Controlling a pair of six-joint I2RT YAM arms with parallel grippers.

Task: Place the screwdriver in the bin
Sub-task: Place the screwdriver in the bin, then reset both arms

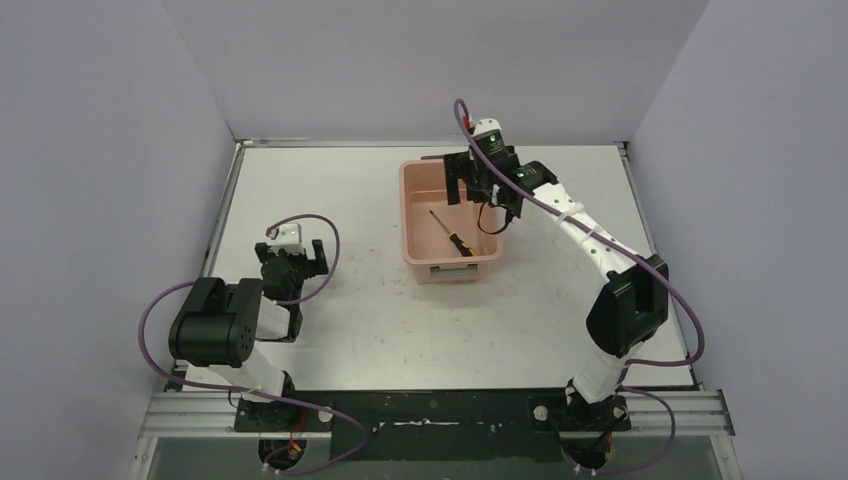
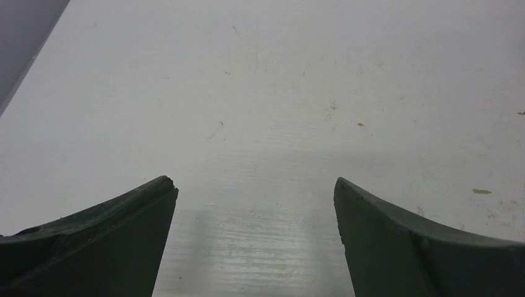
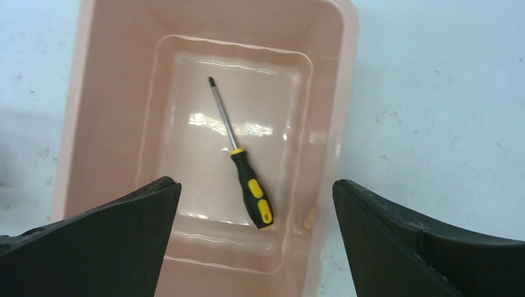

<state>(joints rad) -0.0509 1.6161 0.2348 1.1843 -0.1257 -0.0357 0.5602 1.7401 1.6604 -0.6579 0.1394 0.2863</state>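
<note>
The screwdriver (image 1: 452,231) (image 3: 242,161), slim with a yellow-and-black handle, lies flat on the floor of the salmon-pink bin (image 1: 412,205) (image 3: 334,93), its handle toward the near end. My right gripper (image 1: 478,196) (image 3: 256,185) hovers over the bin's far end, open, with nothing between its fingers. My left gripper (image 1: 290,258) (image 2: 255,182) stands open over bare table at the left, far from the bin.
Grey walls close in the white table (image 1: 360,320) on three sides. A raised metal rail (image 1: 440,410) runs along the near edge by the arm bases.
</note>
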